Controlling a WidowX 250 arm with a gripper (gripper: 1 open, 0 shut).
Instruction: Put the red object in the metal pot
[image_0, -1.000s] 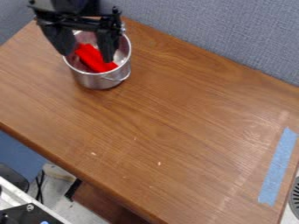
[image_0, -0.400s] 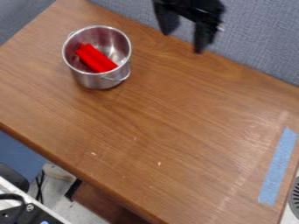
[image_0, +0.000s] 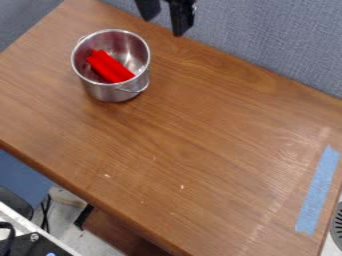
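Red object (image_0: 107, 68) inside metal pot (image_0: 112, 66) — claw (image_0: 164, 17) empty.

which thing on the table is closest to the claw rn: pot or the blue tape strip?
The metal pot, holding the red object at the table's far left. The claw hangs just beyond it; the blue tape strip lies along the right edge.

The pot (image_0: 111, 64) is shiny polished metal; the red block (image_0: 107, 68) looks smooth plastic; the surface (image_0: 187, 150) is grained, semi-gloss wood.
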